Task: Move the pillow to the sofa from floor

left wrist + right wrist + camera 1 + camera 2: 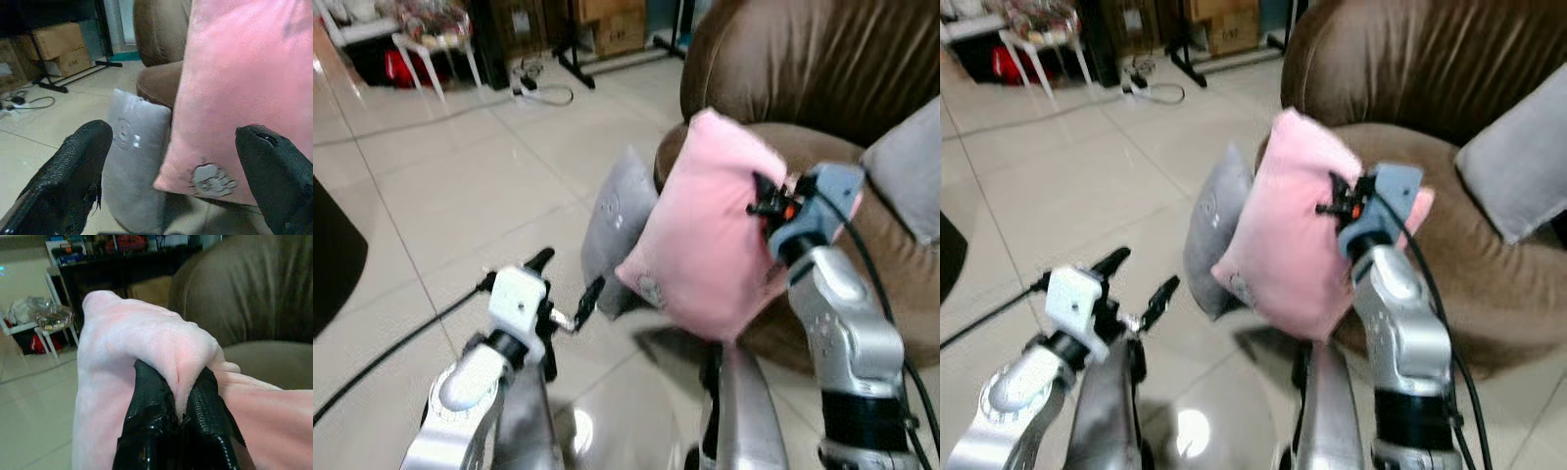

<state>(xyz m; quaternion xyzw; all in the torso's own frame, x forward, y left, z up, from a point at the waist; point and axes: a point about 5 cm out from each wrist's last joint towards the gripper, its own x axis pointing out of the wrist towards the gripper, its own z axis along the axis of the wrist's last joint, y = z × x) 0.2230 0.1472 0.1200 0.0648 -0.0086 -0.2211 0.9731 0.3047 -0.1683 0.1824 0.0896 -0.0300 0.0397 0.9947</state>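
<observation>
A pink pillow point(700, 235) hangs in the air in front of the brown sofa point(822, 69), off the floor. My right gripper point(178, 416) is shut on a fold of its fabric near the upper edge. A grey pillow point(612, 220) stands on the floor, leaning against the sofa's front, just behind the pink one. My left gripper point(566, 284) is open, low and to the left of both pillows, holding nothing. In the left wrist view its fingers point(78, 166) frame the grey pillow point(132, 161) and the pink pillow point(244, 88).
Another grey cushion point(911, 176) lies on the sofa seat at the right. A white stool point(431, 44), cardboard boxes point(617, 24), a stand's black legs and cables point(543, 88) line the far side of the tiled floor. A dark object point(333, 255) sits at the left edge.
</observation>
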